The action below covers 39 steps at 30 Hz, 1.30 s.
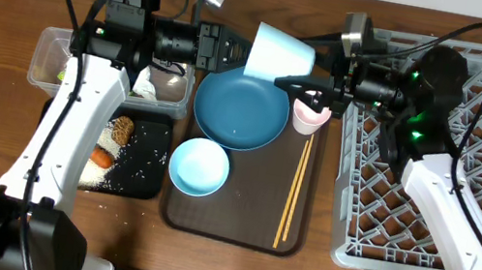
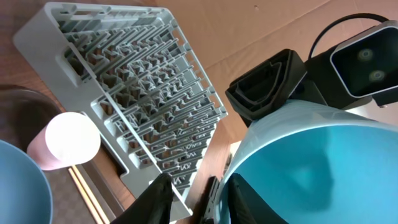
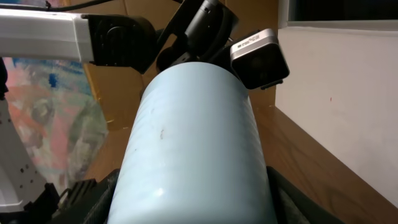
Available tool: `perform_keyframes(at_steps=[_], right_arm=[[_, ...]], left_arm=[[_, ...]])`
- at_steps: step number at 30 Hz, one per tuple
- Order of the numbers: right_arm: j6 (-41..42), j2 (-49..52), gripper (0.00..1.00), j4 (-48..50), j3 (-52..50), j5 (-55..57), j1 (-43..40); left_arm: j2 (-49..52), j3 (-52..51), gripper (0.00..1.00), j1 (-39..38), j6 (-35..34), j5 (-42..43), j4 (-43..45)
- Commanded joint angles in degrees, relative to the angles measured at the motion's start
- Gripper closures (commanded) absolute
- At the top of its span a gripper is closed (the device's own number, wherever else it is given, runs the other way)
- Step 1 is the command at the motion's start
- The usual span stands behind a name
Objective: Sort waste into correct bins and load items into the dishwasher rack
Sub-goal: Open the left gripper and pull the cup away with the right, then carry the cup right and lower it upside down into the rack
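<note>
The small light-blue cup hangs on its side above the table between both arms. My right gripper is shut on its base end, and its body fills the space between my fingers. My left gripper is at the cup's mouth, open: one finger sits inside the teal interior, the other finger stands apart from the wall. Below lie the dark-blue plate, light-blue bowl, pink cup and chopsticks. The grey rack is on the right.
The brown serving tray carries the dishes. At the left, a clear tub holds a white napkin. The black tray holds a carrot, a brown lump and rice grains.
</note>
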Motion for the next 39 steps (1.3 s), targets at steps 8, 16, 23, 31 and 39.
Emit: perform_keyframes(at_steps=[8, 16, 23, 31, 39], right_arm=[[4.48, -0.22, 0.61, 1.29, 1.03, 2.49, -3.96], [6.19, -0.22, 0.63, -0.15, 1.03, 4.2, -8.59], [7.39, -0.24, 0.65, -8.98, 1.05, 6.64, -16.11], [5.51, -2.01, 0.67, -24.76, 1.51, 16.28, -25.38], [-10.99, -4.83, 0.67, -60.76, 14.14, 45.68, -26.75]], left_arm=[[0.42, 0.2, 0.7, 1.77, 2.16, -10.73, -3.67], [0.42, 0.2, 0.71, 1.77, 5.09, -15.23, -9.01], [0.42, 0.2, 0.71, 1.77, 6.36, -21.4, -13.64], [0.42, 0.2, 0.71, 1.77, 7.43, -22.88, -15.69], [0.42, 0.2, 0.71, 1.75, 7.43, -24.35, -16.02]])
